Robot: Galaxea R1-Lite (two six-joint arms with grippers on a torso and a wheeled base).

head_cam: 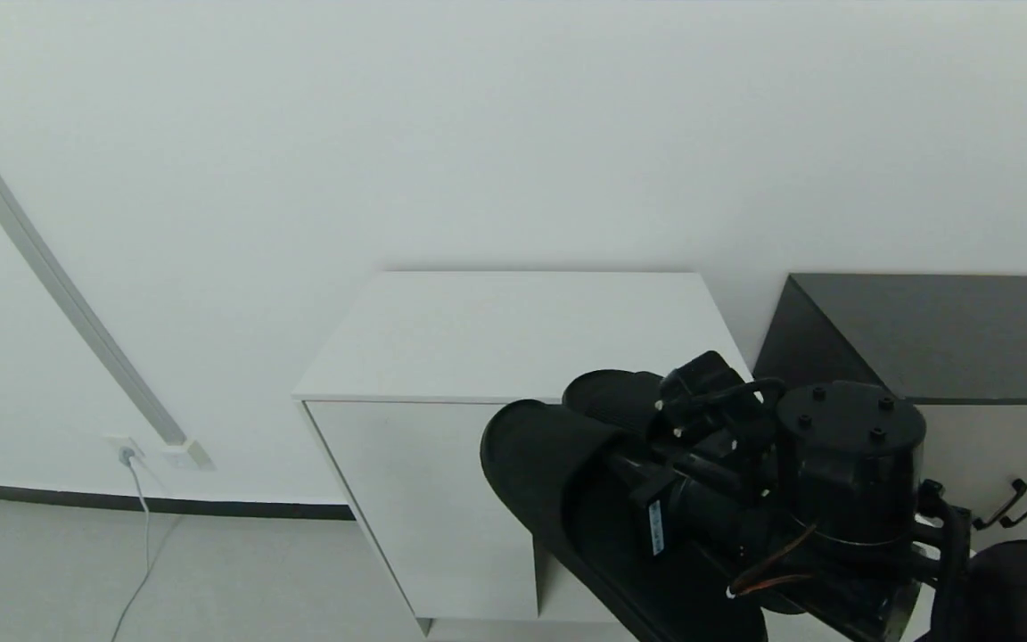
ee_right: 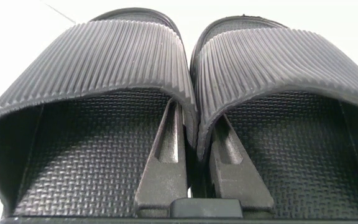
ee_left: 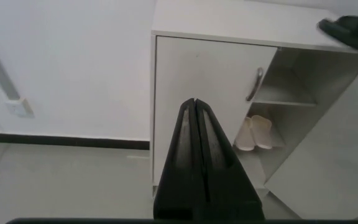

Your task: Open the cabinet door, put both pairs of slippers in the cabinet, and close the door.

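Note:
My right gripper [ee_right: 194, 118] is shut on a pair of black ribbed slippers [ee_right: 123, 68], pinching their two adjoining straps together. In the head view the black slippers [head_cam: 540, 464] hang in front of the white cabinet [head_cam: 513, 330], near its top edge, and they hide most of the right gripper. From the left wrist, the white cabinet [ee_left: 204, 81] has its right door [ee_left: 334, 155] swung open and its left door with the handle [ee_left: 254, 84] closed. A beige pair of slippers [ee_left: 255, 132] lies on a lower shelf inside. My left gripper [ee_left: 194, 102] is shut and empty, held away from the cabinet front.
A dark-topped cabinet [head_cam: 924, 330] with two black handles [head_cam: 1013, 504] stands right of the white one. A wall socket with a cable [head_cam: 126, 450] is at the lower left. Open grey floor lies left of the cabinet.

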